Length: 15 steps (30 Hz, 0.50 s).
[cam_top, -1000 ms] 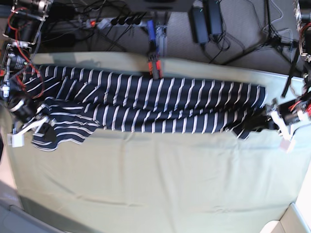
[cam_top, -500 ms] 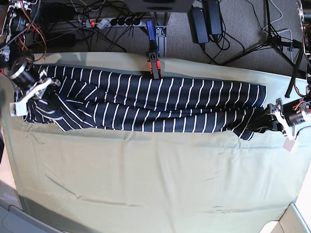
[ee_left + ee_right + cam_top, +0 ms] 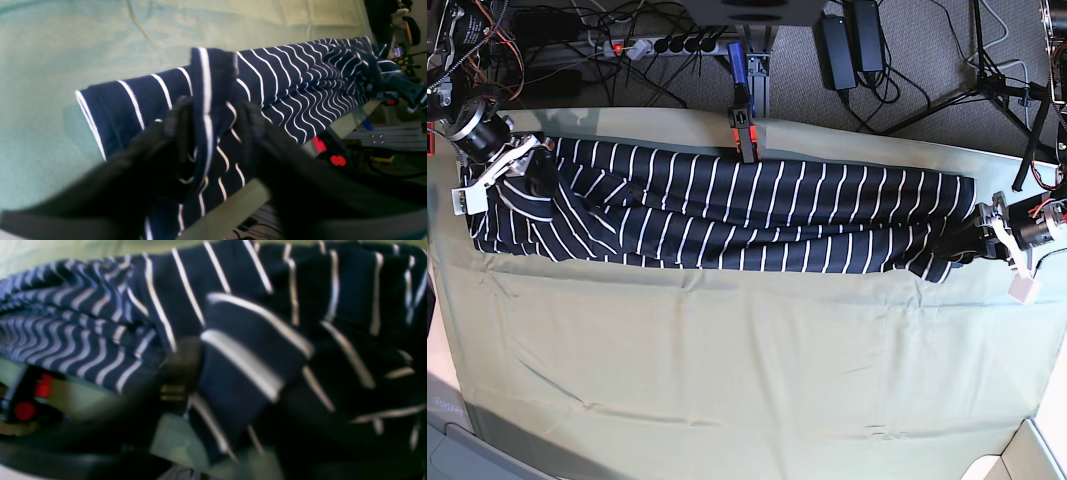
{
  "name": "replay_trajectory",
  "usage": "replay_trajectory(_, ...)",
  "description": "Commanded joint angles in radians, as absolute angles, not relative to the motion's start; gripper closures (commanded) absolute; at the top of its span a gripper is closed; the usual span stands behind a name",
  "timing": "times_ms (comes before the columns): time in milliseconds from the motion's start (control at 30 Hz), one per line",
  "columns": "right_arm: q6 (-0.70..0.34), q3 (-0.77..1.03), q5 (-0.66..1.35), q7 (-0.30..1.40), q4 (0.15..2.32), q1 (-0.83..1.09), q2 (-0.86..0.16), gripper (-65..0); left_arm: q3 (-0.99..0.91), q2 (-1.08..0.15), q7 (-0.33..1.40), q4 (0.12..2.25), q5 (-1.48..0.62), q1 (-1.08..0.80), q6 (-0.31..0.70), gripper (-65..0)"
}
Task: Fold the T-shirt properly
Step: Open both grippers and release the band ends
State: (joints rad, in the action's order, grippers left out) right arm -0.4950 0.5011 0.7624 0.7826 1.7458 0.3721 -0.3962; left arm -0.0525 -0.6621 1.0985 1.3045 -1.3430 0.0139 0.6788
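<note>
Navy-striped T-shirt (image 3: 757,220) lay bunched; left gripper (image 3: 967,246) at three o'clock, right gripper (image 3: 539,170) at nine, both gaped around loose folds: snagging fingertips risked dragging sleeves askew!

The T-shirt (image 3: 757,249) is navy blue with thin white stripes. It lies on the counter (image 3: 747,370) as a long, narrow band, running across the base view's far half. Its layers overlap lengthwise, with creases along the middle. Loose, crumpled folds rise at both ends, and the edges are uneven.
</note>
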Motion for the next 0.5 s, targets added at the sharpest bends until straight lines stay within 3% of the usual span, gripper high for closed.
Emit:
replay_trajectory(0, -0.567, 0.516, 0.764, 0.759, 1.762, 0.372, -0.413, -39.9, -0.061, -0.685, 1.069, 1.319, -1.346, 0.030, 0.698, -37.0)
replay_trajectory(67, -0.565, 0.542, 0.762, 0.759, 1.762, 0.372, -0.411, -44.1, -0.061, -0.685, 1.044, 1.319, -1.301, 0.031, 0.698, -45.2)
replay_trajectory(300, -0.565, 0.773, 0.826, 0.752, 1.784, 0.357, -0.396, -43.9, -0.092, -0.707, 0.922, 1.319, -1.129, 0.030, 0.698, -45.6)
replay_trajectory(467, -0.566, 0.833, 0.901, 0.753, 1.832, 0.321, -0.403, -43.2, -0.191, -0.700, 0.909, 1.319, -1.158, 0.031, 0.698, -45.6)
